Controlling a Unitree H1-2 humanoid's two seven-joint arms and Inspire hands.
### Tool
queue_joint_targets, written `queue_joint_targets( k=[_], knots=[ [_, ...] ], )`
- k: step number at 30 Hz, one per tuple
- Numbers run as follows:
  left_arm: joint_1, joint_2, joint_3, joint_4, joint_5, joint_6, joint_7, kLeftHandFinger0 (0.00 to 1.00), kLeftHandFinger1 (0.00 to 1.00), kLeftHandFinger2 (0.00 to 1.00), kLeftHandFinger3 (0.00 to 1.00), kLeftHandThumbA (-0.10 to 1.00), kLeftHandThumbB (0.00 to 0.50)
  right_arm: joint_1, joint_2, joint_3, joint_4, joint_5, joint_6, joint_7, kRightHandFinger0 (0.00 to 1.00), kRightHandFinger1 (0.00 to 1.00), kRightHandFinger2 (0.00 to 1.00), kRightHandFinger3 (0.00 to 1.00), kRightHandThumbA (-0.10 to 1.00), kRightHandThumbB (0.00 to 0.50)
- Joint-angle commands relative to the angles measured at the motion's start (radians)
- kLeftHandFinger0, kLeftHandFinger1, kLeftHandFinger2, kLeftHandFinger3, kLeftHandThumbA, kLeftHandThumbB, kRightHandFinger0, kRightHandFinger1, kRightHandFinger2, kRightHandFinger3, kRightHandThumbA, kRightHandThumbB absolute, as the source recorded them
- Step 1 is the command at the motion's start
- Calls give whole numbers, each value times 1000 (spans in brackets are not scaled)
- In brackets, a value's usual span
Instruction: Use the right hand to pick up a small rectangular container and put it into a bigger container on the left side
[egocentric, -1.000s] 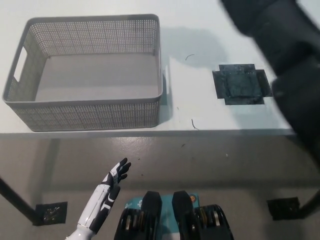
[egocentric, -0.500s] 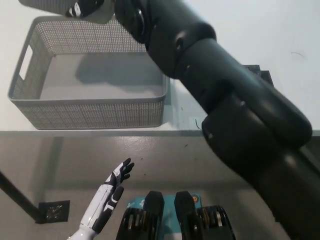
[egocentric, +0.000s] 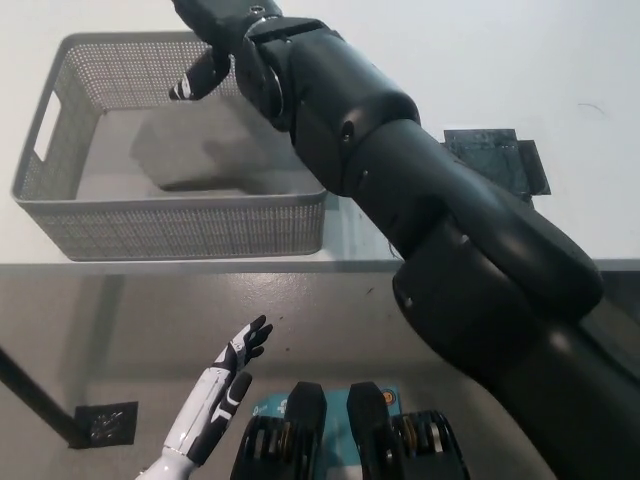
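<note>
Basket (egocentric: 180, 225), the grey perforated bigger container, stands upright on the left part of the white table (egocentric: 450, 40) in the head view, its open top facing up. Its long axis runs across the picture from left to right, and its front long wall lies close to the table's near edge. A handle slot is cut into the short wall at the picture's left. The inside shows the small grey container, blurred, over the middle of the floor.

The small rectangular container shows as a blurred grey shape inside the basket, just released.

The black right arm comes in from the lower right and crosses the basket's right end diagonally. The right hand (egocentric: 205, 50) sits at the top edge of the picture, over the back part of the basket's inside and clear of its floor. It is partly cut off by the frame, but it has let go of the container.

A dark square patch (egocentric: 500, 155) lies on the table right of the basket, partly covered by the arm.

The white left hand (egocentric: 228, 375) rests at the lower left, below the table edge, fingers spread and holding nothing.
</note>
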Motion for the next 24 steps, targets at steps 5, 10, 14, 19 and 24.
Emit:
queue_joint_targets(
  k=[5,10,14,19,24],
  knots=[
    [-18,21,-4,-40,19,0,-10,1000,1000,1000,1000,1000,326,-115,-29,-44,-25,47,-16,74,1000,1000,1000,1000,959,500],
    [-22,22,-5,-45,22,10,-9,1000,1000,1000,1000,1000,328,-147,-62,-83,-45,83,-74,73,1000,1000,1000,1000,1000,500],
    [-38,22,1,-37,25,-4,-2,1000,1000,1000,1000,1000,315,-189,-161,-145,-99,118,-191,23,1000,1000,1000,1000,1000,472],
    [-49,32,9,-37,10,5,-8,1000,1000,1000,1000,1000,317,-112,-346,-218,-389,150,-262,77,1000,1000,1000,1000,909,400],
    [-63,30,19,-31,5,-1,0,1000,1000,1000,1000,1000,325,113,-541,-366,-1005,302,-64,270,1000,1000,1000,1000,979,384]
  ],
)
